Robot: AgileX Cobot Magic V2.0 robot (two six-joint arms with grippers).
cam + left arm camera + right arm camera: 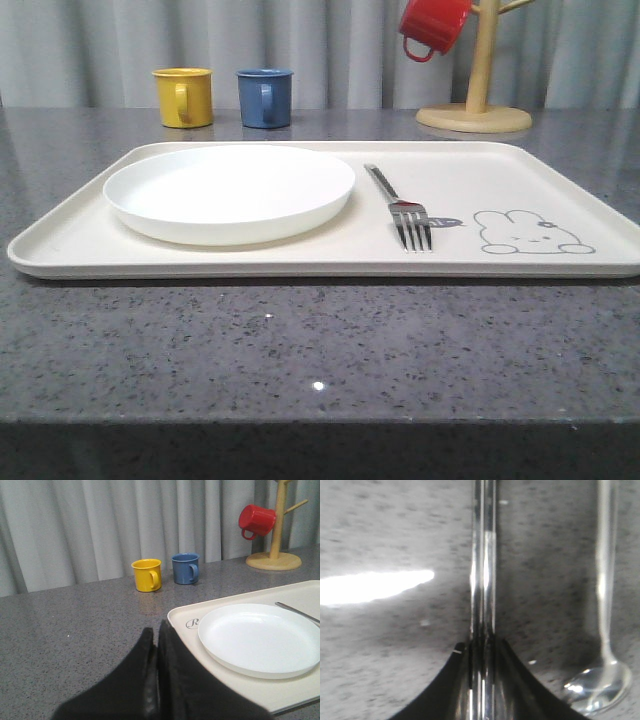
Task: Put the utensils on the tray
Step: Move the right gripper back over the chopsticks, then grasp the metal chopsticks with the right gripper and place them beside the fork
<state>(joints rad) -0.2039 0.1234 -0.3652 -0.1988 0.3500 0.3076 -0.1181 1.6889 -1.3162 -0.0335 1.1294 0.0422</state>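
Polished steel fork (399,208), chopsticks (483,580) and spoon (603,630); glossy white plate (229,190); matt cream tray (520,180); speckled grey stone counter (300,340).

From the front, the large cream rectangular tray (300,262) runs past the right edge, and the tall wooden mug stand (478,70) with its red hanging mug (432,25) is clipped at the top. In the left wrist view, the tray's script (192,623) is half covered by the round white plate (260,639), and the shiny steel fork (296,612) shows just part of its handle. Close under the right hand (482,650), the flat steel chopsticks (483,560) are blurred and run out at the top; I cannot separate the two. The steel spoon (605,630) beside them is soft, its handle cut at the top.
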